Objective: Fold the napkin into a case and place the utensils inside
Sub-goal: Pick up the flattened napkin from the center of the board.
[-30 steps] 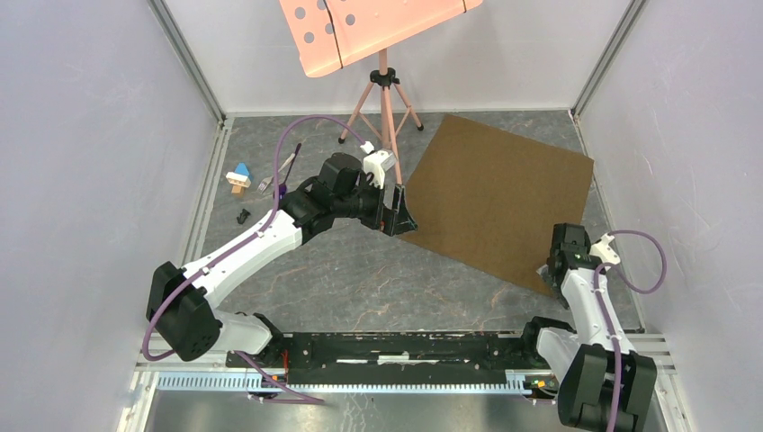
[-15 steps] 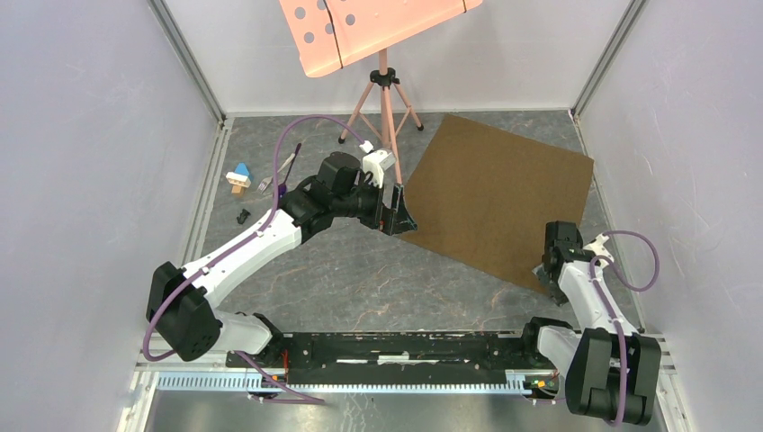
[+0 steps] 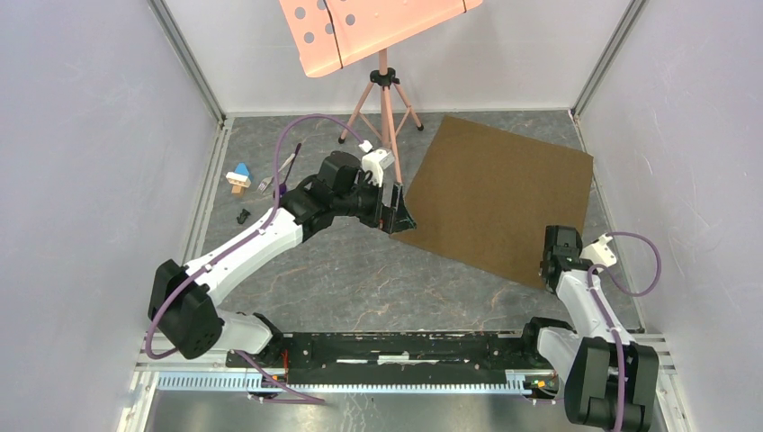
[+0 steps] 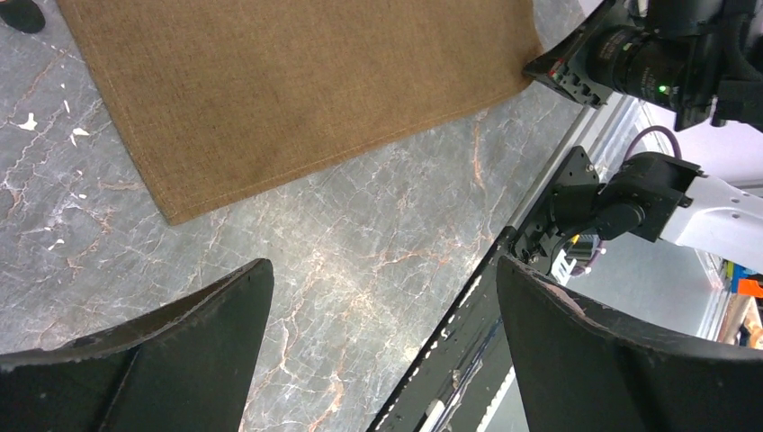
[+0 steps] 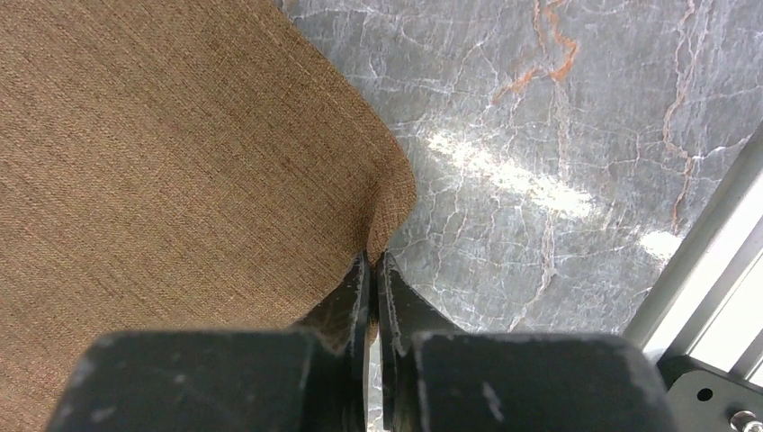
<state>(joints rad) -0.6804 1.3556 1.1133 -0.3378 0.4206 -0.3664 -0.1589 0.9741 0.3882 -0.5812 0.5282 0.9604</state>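
From above, the napkin [image 3: 499,189] lies flat and unfolded, right of centre on the tabletop. The utensils [image 3: 268,183] sit far left. Your right tool [image 3: 549,274] has drawn slightly nearer its base than a second ago.

Left wrist: your left tool [image 4: 382,270] is wide apart, short of its corner, holding nothing.

Right wrist: the tool is pinched together on the very corner tip. I judge a quick lift would slip the cloth free.

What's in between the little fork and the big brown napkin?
The left arm and its left gripper, seen in the top view, sit between the fork and the napkin.
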